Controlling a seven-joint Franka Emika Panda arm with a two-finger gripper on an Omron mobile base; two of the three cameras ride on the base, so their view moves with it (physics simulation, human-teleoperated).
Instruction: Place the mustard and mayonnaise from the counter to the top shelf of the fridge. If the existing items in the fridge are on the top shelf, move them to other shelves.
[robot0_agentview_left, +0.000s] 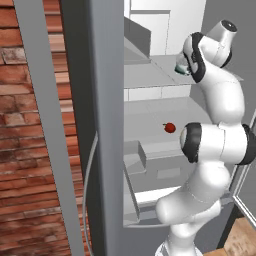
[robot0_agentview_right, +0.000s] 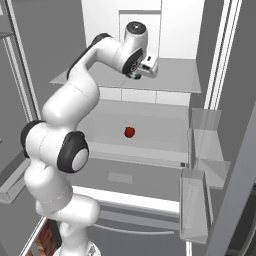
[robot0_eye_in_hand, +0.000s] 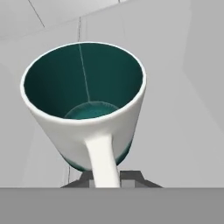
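1. Nearest the hand camera is the mug (robot0_eye_in_hand: 83, 109), teal inside with a white rim and outer wall, its white handle (robot0_eye_in_hand: 103, 161) running straight down to the gripper (robot0_eye_in_hand: 105, 180)
2. Both dark fingertips (robot0_eye_in_hand: 131, 177) sit tight against the handle's lower end, one on either side, so the jaws are closed on the mug's handle
3. From the left base view, a brick wall (robot0_agentview_left: 20, 125) fills the left edge, then the grey fridge (robot0_agentview_left: 107, 125) side panel, then the open interior
4. Up on the top shelf (robot0_agentview_left: 150, 75) a sliver of the teal mug (robot0_agentview_left: 182, 69) shows just beside the arm's wrist
5. One shelf lower (robot0_agentview_left: 150, 120) a small red fruit (robot0_agentview_left: 169, 128) lies alone, well apart from the mug
6. From the right base view, the arm (robot0_agentview_right: 75, 110) rises at the left and bends over the top shelf (robot0_agentview_right: 170, 75), with the gripper (robot0_agentview_right: 134, 75) low over it and mostly hidden by the wrist
7. Below it the red fruit (robot0_agentview_right: 129, 132) rests near the middle of the wider shelf (robot0_agentview_right: 160, 130)
8. Clear door bins (robot0_agentview_right: 202, 150) stand at the right
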